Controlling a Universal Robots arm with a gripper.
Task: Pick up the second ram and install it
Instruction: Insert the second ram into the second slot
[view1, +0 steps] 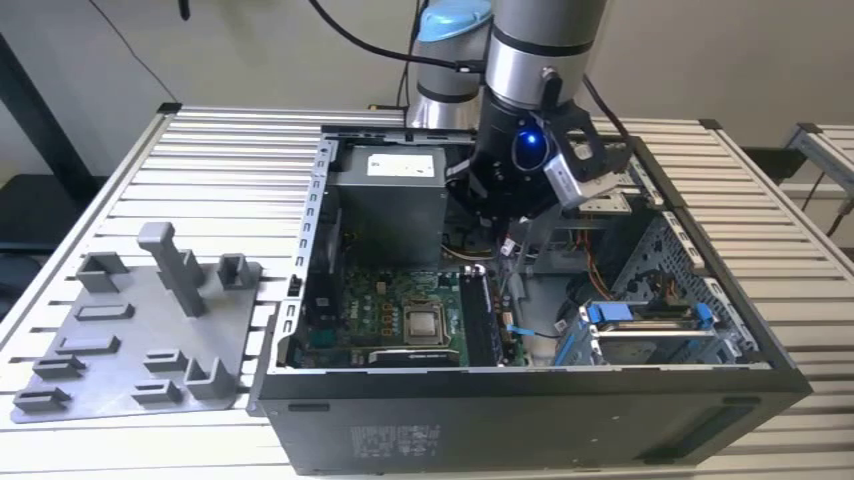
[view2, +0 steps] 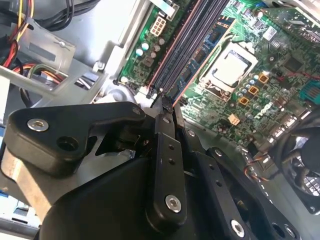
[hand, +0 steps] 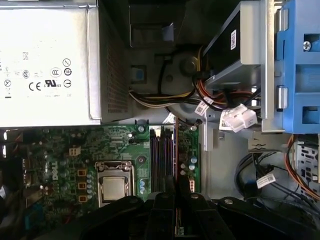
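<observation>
Our gripper (view2: 167, 112) has its fingers closed narrow on the second ram (hand: 176, 150), which hangs above its slot on the motherboard (hand: 65, 150). We should line it up over the slot and lower it in, then press straight, evenly, until the latches click.

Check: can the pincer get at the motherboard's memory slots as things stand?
Probably yes. The pincer hangs just over the memory slots, the case is open, nothing between them; the power supply and blue drive bracket sit off to the sides.
</observation>
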